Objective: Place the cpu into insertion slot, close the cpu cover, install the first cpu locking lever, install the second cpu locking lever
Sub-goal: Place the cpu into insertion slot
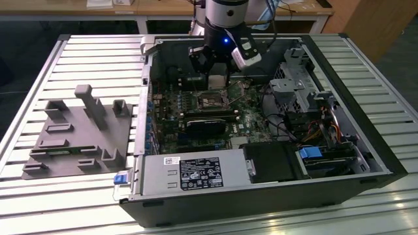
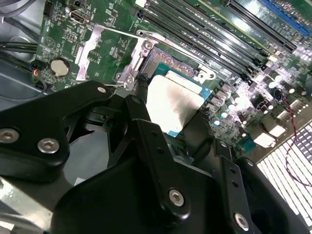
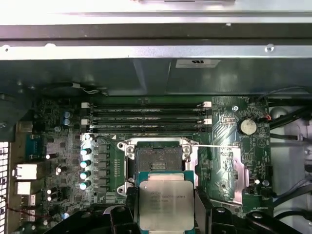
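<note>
pincer [image 3: 165, 210] squeezing the cpu [image 3: 165, 199] by two sides | cpu held up, not in yet | insertion slot [image 3: 157, 163] bare, just past pincer tips | cpu cover [image 2: 135, 63] flipped open, beside pincer | risk: bent pins or stuck corner from a tilted, crooked set-down

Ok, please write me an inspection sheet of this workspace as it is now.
Surface: slatted metal table carrying an open computer case.
Job's things: cpu held just short of the open insertion slot, not seated; cpu cover lies open beside the slot.
Clutter: grey fixture plate on the table, at the exterior view's left.
Grippers: tool shut on the cpu, over the motherboard.
Cables: wire bundle inside the case, apart from the slot.
Surroundings: wooden desks behind.
</note>
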